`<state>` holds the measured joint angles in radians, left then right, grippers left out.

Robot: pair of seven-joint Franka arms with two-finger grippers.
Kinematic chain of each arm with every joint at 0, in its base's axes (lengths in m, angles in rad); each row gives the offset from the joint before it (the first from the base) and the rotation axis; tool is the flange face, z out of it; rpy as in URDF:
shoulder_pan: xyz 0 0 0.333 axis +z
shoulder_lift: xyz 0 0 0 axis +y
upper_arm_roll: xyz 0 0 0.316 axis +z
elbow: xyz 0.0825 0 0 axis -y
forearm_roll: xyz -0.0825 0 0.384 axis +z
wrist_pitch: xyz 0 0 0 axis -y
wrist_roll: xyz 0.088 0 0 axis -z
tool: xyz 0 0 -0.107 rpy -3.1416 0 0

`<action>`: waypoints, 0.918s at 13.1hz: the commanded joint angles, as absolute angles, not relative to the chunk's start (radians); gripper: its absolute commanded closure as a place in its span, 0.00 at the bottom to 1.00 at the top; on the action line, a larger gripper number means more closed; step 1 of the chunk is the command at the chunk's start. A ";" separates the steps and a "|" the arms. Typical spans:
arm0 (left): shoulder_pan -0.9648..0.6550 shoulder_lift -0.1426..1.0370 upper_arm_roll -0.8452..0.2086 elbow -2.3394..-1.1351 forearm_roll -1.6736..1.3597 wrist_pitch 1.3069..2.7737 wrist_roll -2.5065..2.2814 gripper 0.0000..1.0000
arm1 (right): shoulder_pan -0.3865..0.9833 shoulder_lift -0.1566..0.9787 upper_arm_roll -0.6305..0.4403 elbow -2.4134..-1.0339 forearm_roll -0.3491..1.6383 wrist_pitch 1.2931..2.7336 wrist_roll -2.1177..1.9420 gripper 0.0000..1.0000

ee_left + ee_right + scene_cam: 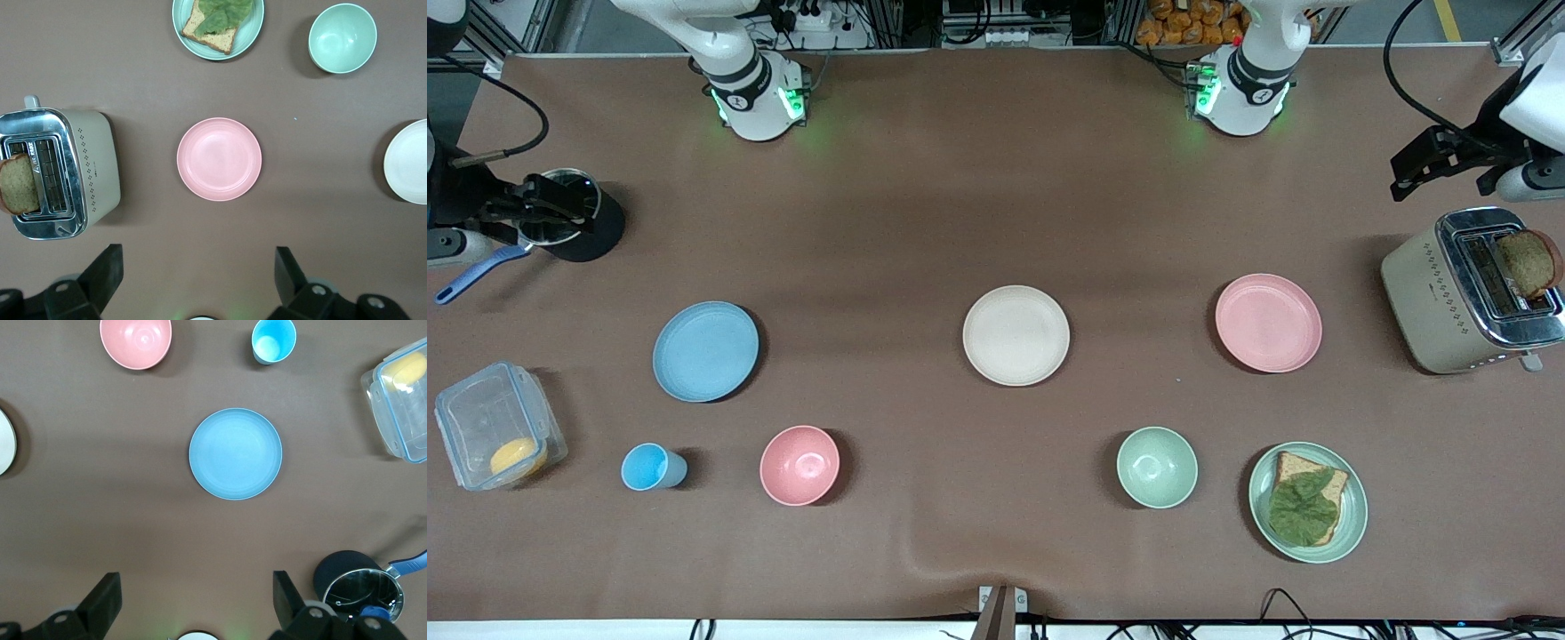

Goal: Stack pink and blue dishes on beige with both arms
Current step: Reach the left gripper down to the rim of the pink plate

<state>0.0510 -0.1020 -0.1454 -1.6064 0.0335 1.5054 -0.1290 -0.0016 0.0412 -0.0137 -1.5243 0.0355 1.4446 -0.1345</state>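
Both grippers, left (193,280) and right (193,600), hung released over the pale pink matte plate (219,159) and light blue matte plate (235,453), evidently staged to pick them up for the cream-beige plate (1016,335).

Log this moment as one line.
left gripper: open, over table beside pink plate | right gripper: open, beside blue plate | beige plate: bare | stacked: none

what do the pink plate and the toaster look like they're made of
Pink plate: probably matte plastic or a fibre composite, going by its even, dull surface with only soft glare. Toaster: polished metal top that mirrors its surroundings, with satin cream side panels, either painted metal or plastic.
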 commanded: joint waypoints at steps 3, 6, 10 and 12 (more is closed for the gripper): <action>0.061 -0.120 -0.138 -1.621 0.041 1.505 -0.126 0.00 | -0.029 0.025 0.006 -1.539 0.021 1.437 -0.121 0.00; 0.096 -0.043 -0.137 -1.637 0.014 1.528 -0.129 0.00 | -0.051 0.026 0.006 -1.543 0.025 1.437 -0.123 0.00; 0.158 -0.034 -0.138 -1.973 0.022 1.859 -0.140 0.00 | -0.055 0.025 0.009 -1.543 0.025 1.433 -0.123 0.00; 0.169 -0.031 -0.135 -2.177 0.028 2.126 -0.141 0.00 | -0.051 0.025 0.012 -1.543 0.026 1.434 -0.123 0.00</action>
<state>0.1556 0.0133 -0.1316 -1.9794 0.0318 1.9346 -0.1291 -0.0361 0.0413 -0.0091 -1.5316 0.0352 1.4378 -0.1300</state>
